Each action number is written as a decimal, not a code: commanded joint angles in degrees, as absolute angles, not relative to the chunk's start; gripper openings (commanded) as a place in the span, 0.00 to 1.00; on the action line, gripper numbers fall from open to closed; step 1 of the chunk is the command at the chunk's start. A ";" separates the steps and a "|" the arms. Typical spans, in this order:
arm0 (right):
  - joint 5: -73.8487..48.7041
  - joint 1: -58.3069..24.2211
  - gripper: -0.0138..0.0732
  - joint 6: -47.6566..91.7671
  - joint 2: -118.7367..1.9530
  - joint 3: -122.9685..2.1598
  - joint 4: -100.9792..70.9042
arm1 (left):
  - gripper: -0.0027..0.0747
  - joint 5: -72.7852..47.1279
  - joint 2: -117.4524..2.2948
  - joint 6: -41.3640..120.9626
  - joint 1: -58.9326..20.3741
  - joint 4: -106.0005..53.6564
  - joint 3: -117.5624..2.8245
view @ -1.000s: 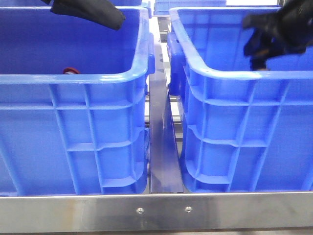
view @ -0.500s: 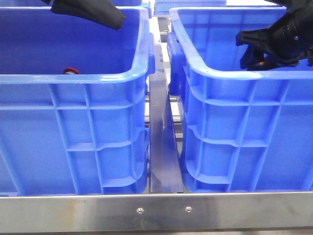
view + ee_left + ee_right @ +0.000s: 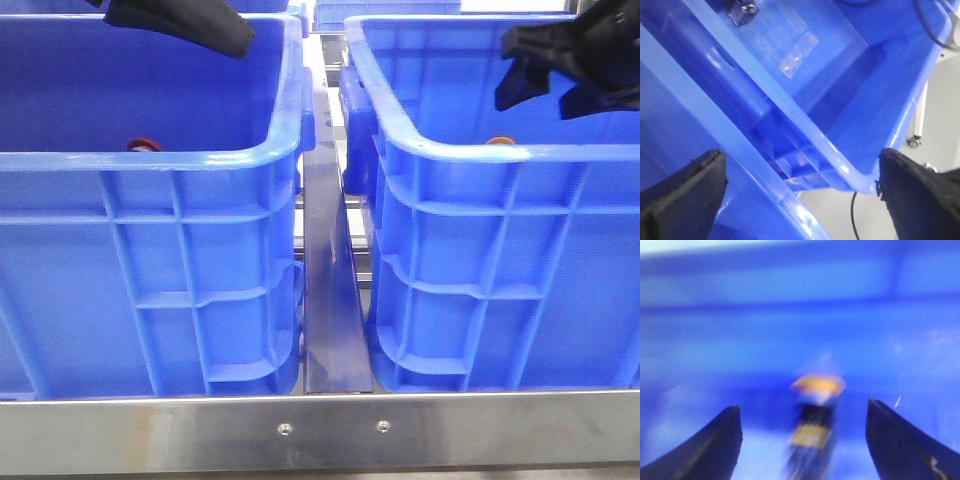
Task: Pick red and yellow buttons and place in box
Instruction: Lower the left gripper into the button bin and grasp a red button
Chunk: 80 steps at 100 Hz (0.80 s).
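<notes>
The red button (image 3: 143,145) lies in the left blue crate (image 3: 200,160); only its cap shows over the near rim. The yellow button (image 3: 500,141) lies in the right blue crate (image 3: 520,155), its orange cap just above the rim. In the right wrist view it (image 3: 817,385) is blurred, standing free between the fingers and touched by neither. My right gripper (image 3: 555,92) (image 3: 802,440) is open above it. My left gripper (image 3: 225,35) (image 3: 800,195) is open and empty, high over the left crate's far side.
A steel rail (image 3: 330,300) runs between the two crates, and a steel bar (image 3: 330,430) crosses the front. More blue crates (image 3: 385,12) stand behind. The left wrist view shows crate rims (image 3: 805,130), a small metal part (image 3: 742,10) and grey floor.
My right gripper, which was shut on the yellow button, has opened. The button now sits in the right crate. The left arm has not moved.
</notes>
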<state>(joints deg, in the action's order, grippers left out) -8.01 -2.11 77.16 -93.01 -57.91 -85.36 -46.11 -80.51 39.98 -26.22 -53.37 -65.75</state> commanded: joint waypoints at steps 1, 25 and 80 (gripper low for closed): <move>-8.67 -1.81 0.78 77.78 -86.79 -55.14 -86.28 | 0.78 -43.26 -78.46 38.61 -26.48 -56.31 -67.54; -7.90 -1.81 0.78 77.78 -76.04 -44.57 -87.00 | 0.78 -39.47 -76.43 30.87 -19.20 -51.00 -67.54; -8.72 -1.81 0.78 77.78 -71.78 -43.24 -87.05 | 0.77 -38.90 -81.52 -0.49 -12.42 -13.01 -67.54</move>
